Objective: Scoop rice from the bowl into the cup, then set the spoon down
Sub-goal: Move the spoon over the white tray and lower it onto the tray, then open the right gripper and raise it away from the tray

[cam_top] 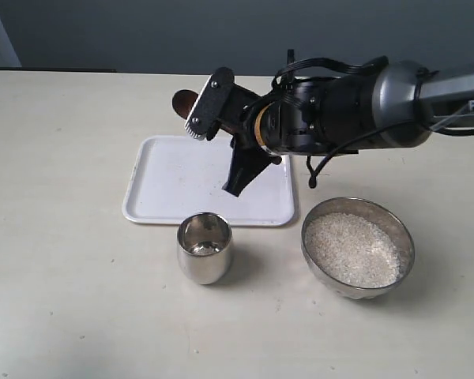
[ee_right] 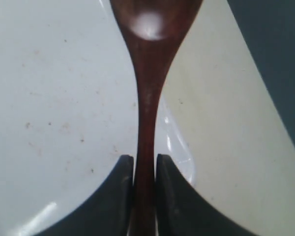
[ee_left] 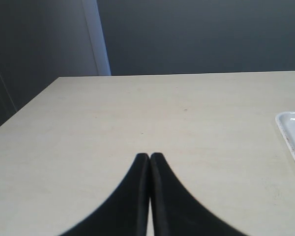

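Right claw pinches the spoon by its handle over the tray at 12 o'clock from the cup, looks light, stiff, glossy-slick; left claw closed empty.

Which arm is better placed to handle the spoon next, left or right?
Right. The right tool clamps the spoon above the tray. The left tool is shut and empty, off over the table.

Reddish-brown spoon, white rice, silver bowl and cup, white tray, beige table
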